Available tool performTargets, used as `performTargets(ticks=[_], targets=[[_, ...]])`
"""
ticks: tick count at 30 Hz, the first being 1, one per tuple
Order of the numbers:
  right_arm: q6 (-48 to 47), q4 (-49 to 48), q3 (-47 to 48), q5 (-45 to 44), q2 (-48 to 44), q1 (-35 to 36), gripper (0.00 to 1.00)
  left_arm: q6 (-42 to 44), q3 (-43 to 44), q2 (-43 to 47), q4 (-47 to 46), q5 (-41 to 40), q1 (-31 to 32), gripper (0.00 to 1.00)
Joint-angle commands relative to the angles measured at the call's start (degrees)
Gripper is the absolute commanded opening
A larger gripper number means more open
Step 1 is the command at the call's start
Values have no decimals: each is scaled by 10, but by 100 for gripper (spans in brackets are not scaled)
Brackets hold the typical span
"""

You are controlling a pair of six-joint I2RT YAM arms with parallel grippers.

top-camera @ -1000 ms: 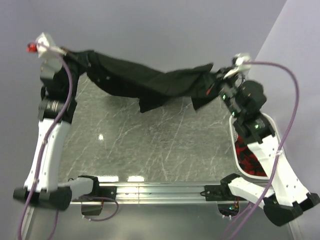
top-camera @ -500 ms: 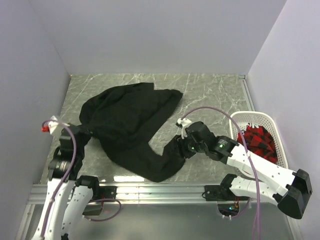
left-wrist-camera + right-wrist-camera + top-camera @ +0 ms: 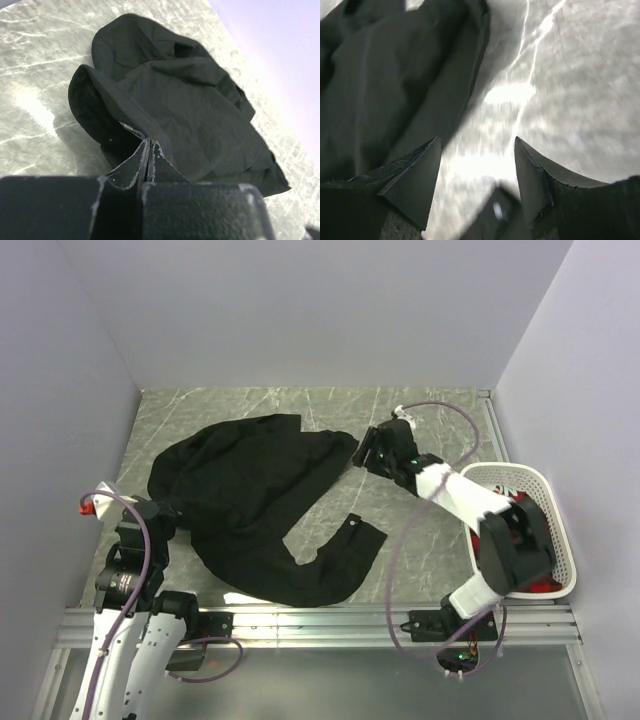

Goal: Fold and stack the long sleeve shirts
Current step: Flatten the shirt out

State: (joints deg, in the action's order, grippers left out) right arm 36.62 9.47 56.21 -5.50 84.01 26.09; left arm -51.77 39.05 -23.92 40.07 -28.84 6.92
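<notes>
Left wrist view: left gripper [image 3: 150, 150] pinches shut on the shirt [image 3: 190, 100] at its edge farthest from the basket [image 3: 490, 471]; a white label [image 3: 132, 130] there is unreadable. Black shirt lies crumpled left of the basket. Right gripper [image 3: 365, 453] gapes empty between them.

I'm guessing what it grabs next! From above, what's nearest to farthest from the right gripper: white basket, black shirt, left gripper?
1. black shirt: its edge lies right beside the open right gripper, on the left.
2. white basket: off to the right.
3. left gripper: far across the shirt, pinching its left edge.
</notes>
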Motion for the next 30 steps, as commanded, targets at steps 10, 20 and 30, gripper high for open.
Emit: performTargets(ticks=[10, 20, 30], targets=[[99, -121, 186, -9, 256, -31, 66, 11, -20, 13, -9, -28, 11, 0], [87, -67, 291, -54, 353, -50, 37, 15, -23, -1, -18, -32, 13, 1], [28, -39, 334, -79, 307, -85, 0, 24, -10, -45, -48, -23, 13, 0]])
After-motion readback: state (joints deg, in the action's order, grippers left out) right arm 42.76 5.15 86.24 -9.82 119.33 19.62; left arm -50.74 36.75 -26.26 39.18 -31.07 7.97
